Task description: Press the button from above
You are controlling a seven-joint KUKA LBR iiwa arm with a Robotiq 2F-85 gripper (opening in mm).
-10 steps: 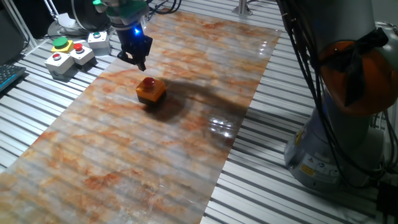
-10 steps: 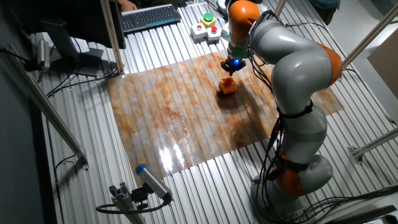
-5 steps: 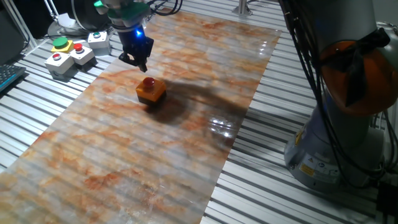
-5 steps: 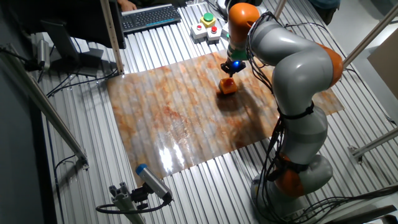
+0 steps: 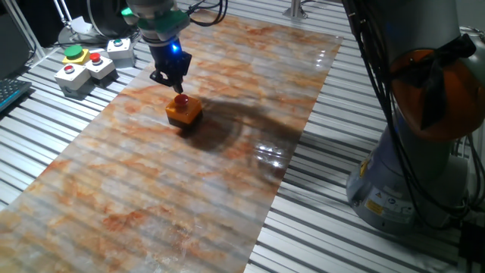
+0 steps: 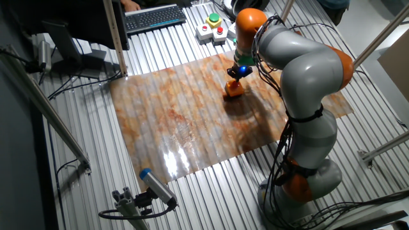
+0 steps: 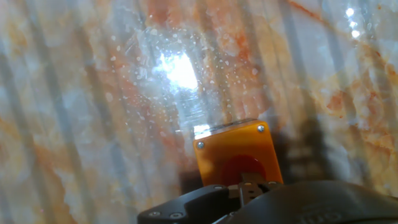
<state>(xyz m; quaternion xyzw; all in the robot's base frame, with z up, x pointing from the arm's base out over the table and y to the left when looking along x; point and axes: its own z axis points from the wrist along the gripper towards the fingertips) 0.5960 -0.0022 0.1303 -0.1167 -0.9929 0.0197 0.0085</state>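
The button (image 5: 182, 100) is small, round and red, on a square orange box (image 5: 184, 113) that stands on the marbled mat. My gripper (image 5: 176, 86) points down directly above it, its tip just over or touching the red cap; I cannot tell which. In the other fixed view the gripper (image 6: 237, 74) hangs over the box (image 6: 234, 89). In the hand view the orange box (image 7: 231, 147) lies low in the frame, its red button (image 7: 235, 168) partly hidden by the fingertips (image 7: 247, 184), which sit pressed together with no gap.
Grey boxes with red buttons (image 5: 76, 76) and one with a green button (image 5: 73, 53) stand at the mat's far left, off the mat. The marbled mat (image 5: 151, 182) lies on a slatted metal table. The robot base (image 5: 417, 152) stands at the right. A keyboard (image 6: 153, 17) lies at the back.
My gripper has moved slightly down, from just above the orange box to a spot closer over the red button. The box has not moved.
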